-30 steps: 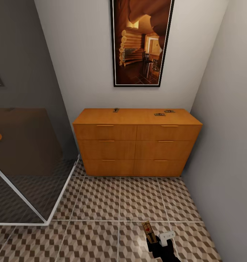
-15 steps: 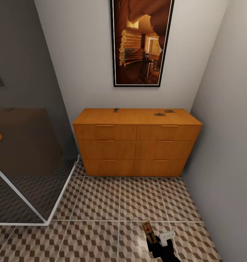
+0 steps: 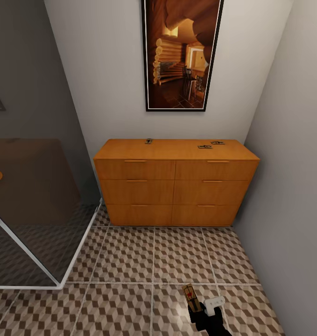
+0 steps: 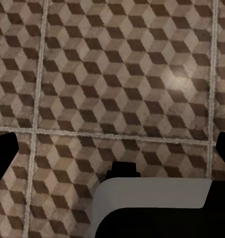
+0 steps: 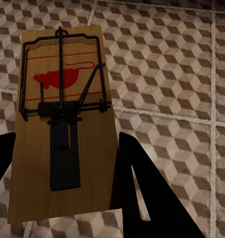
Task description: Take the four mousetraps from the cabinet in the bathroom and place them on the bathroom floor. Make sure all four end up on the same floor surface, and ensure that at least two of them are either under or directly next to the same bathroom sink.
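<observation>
We hold one mousetrap pinched between the fingers of our right gripper at 5 o'clock in the head view, above the bathroom floor. Three more mousetraps lie on top of the cabinet at 12 o'clock, so no trap is placed yet and no sink is in sight. Left gripper: fingers appear spread apart with nothing between them, though the wrist view catches only their dark edges.

At twelve o'clock stands the cabinet — three mousetraps on top. At six o'clock the right pincer grips a fourth mousetrap over the bathroom floor.
</observation>
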You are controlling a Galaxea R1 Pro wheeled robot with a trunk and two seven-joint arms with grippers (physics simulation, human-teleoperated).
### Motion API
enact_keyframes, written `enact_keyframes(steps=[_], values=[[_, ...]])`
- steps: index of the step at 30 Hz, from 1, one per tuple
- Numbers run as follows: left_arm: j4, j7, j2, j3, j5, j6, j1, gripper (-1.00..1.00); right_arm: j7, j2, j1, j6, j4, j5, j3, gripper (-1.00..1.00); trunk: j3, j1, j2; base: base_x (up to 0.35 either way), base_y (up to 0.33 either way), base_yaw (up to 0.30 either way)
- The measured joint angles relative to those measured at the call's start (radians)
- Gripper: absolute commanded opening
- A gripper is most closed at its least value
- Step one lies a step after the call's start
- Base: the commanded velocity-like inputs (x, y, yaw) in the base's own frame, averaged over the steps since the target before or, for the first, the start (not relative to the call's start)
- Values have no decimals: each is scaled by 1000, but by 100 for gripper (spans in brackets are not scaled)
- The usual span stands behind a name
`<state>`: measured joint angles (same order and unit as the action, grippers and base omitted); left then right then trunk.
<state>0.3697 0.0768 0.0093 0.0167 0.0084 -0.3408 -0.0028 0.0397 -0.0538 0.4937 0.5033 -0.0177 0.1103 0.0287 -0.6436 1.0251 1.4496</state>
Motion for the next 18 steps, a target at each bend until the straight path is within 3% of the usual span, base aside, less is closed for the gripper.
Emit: enact_keyframes(steps=[18], values=[[0, 0, 0, 0, 0, 0, 0, 100, 0, 0, 0, 0, 0, 0, 0, -100, 0, 0, 0, 0, 0, 0]])
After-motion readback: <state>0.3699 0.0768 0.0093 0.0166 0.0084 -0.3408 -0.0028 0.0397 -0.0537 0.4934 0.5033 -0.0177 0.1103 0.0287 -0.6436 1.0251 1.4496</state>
